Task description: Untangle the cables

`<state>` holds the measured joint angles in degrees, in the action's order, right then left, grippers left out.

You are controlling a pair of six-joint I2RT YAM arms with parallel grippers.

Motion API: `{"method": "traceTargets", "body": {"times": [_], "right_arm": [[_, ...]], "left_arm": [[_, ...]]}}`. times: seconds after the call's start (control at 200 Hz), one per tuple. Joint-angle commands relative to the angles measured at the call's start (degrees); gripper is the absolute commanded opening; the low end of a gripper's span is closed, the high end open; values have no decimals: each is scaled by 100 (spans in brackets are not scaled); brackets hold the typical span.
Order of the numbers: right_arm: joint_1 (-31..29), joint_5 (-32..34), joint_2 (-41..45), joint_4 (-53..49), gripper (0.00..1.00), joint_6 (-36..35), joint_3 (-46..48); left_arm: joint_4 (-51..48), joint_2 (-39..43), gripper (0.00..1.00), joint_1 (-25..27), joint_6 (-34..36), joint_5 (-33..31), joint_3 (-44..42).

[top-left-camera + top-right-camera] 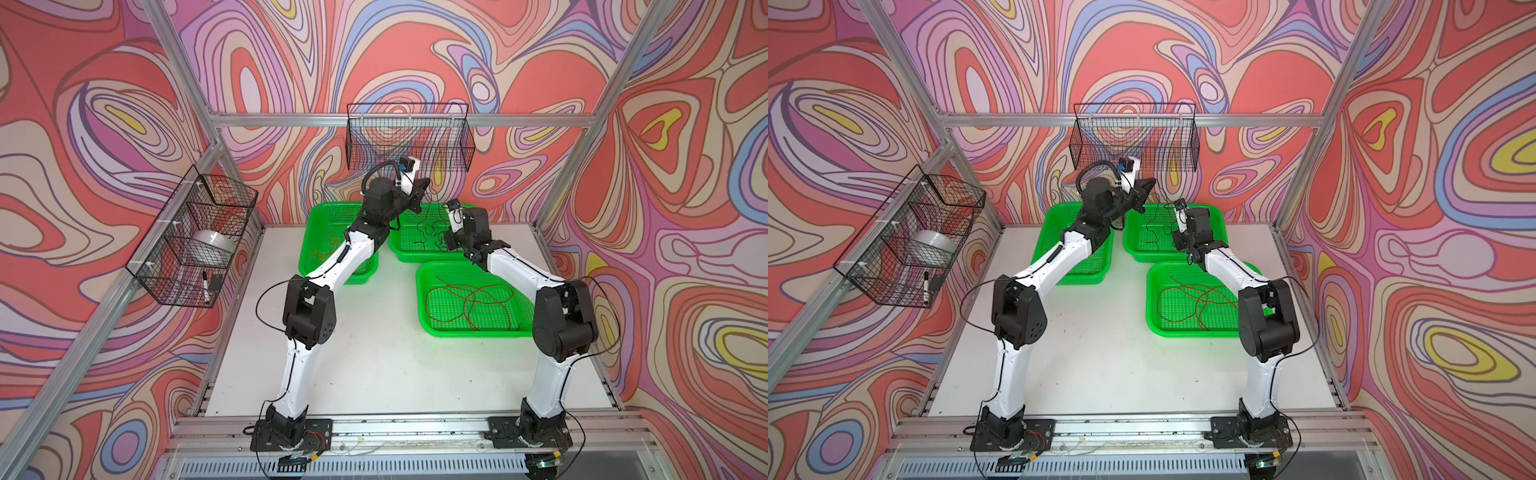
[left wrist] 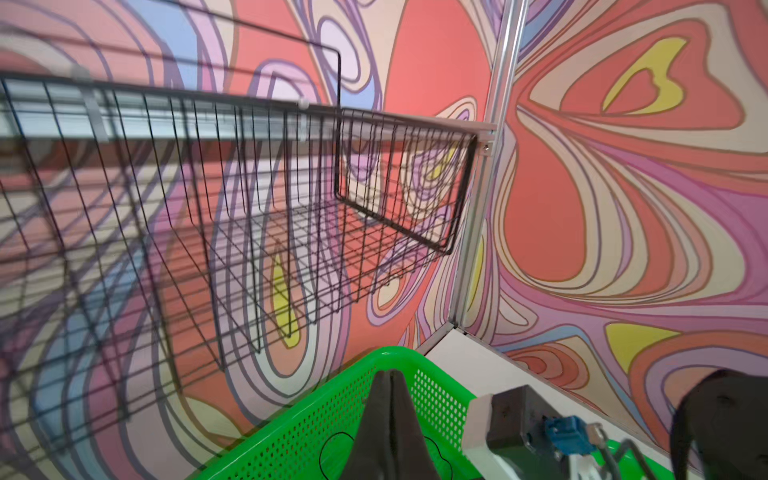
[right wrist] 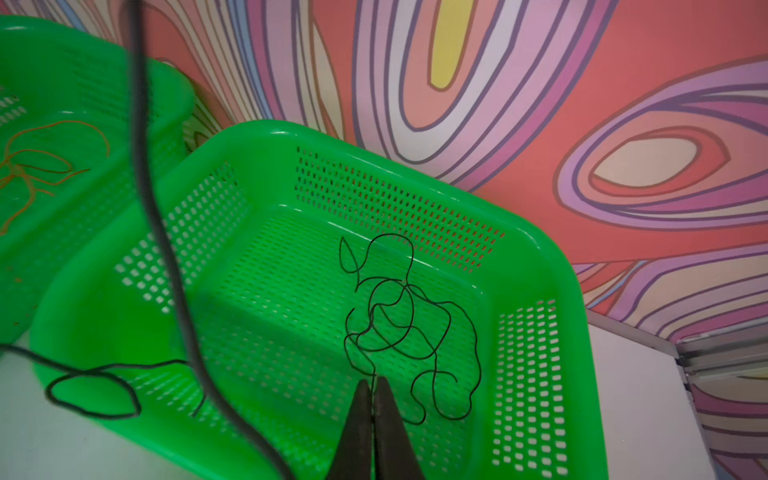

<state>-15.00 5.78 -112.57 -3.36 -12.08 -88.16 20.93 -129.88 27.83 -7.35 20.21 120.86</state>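
Black cable: thin, tangled curls, one strand rising; middle tray, 12 o'clock.
Orange cable: loose loops; left tray, 11 o'clock.
Orange and dark red cables: wide overlapping loops, flat; right tray, 2 o'clock.

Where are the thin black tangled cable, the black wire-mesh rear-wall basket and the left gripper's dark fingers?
Thin black tangled cable (image 3: pixel 404 283): right wrist view, crossing loops mid-tangle.
Black wire-mesh rear-wall basket (image 1: pixel 409 141): a top view, front mesh.
Left gripper's dark fingers (image 2: pixel 374 419): left wrist view, one finger's outer face.

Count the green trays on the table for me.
3: the rear-left tray, partly under the left arm; the rear-centre tray; the near-right tray. Nothing suggests a hidden fourth.
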Motion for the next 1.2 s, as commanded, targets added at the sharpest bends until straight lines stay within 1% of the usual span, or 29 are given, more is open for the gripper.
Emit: {"method": "traceTargets", "body": {"times": [0.0,0.135,0.155,0.21,0.265,0.295,0.33,0.361,0.381,0.411,0.436,0.521,0.561,0.586,0.641,0.741,0.861,0.976,1.042,1.077,1.087,1.102,1.112,1.142,1.197], "right_arm": [[83,549,-416,55,0,-128,-354],[197,739,-919,-123,0,-198,-771],[207,775,-967,-178,2,-203,-834],[230,913,-1074,-403,15,-113,-1039],[246,791,-1136,-941,22,155,-1352],[250,725,-1120,-1139,29,269,-1425],[250,649,-1077,-1292,43,351,-1448],[244,550,-1024,-1449,50,479,-1458],[244,507,-976,-1543,55,533,-1458],[245,471,-889,-1655,59,580,-1413],[244,442,-798,-1731,64,653,-1348],[245,336,-355,-1872,77,817,-1023],[252,219,-163,-1972,91,910,-883],[250,131,-84,-2091,96,922,-861],[252,5,4,-2440,97,956,-926],[252,66,109,-2846,98,1023,-1045],[252,-75,361,-2933,98,1261,-1023],[252,-259,727,-2961,98,1707,-875],[251,-341,1063,-2818,98,2002,-493],[252,-340,1436,-2578,98,2157,-68],[252,-341,1520,-2498,98,2190,78],[251,-337,1643,-2364,98,2219,284],[252,-318,1730,-2273,98,2256,375],[252,-241,2001,-1960,98,2379,851],[251,-188,2260,-1716,98,2430,1339]], "left_arm": [[980,-455,0,67,-205,-317,88],[1198,-817,0,128,-94,-606,-70],[1211,-851,0,132,-83,-642,-106],[1258,-936,0,137,-120,-736,-196],[1205,-989,0,139,-130,-805,-265],[1141,-1018,0,135,-124,-835,-265],[997,-1055,0,127,-113,-847,-210],[807,-1078,0,126,-108,-836,-133],[686,-1081,7,119,-102,-828,-75],[429,-1076,21,117,-96,-826,6],[259,-1053,30,120,-91,-821,50],[-119,-878,50,118,-91,-674,11],[-433,-802,60,103,-114,-621,59],[-714,-773,65,88,-134,-602,135],[-1196,-674,70,47,-135,-446,223],[-1543,-384,76,-27,-123,-204,-21],[-1888,-49,78,-66,-74,-8,-235],[-2443,301,78,-83,-31,202,-223],[-2466,607,80,-77,-46,298,-514],[-2444,783,83,-85,-32,286,-697],[-2455,825,86,-83,-25,272,-735],[-2474,877,97,-82,-19,224,-770],[-2518,904,99,-82,-2,186,-787],[-2677,933,100,-85,55,80,-751],[-3127,828,100,-114,194,-3,-438]]}}
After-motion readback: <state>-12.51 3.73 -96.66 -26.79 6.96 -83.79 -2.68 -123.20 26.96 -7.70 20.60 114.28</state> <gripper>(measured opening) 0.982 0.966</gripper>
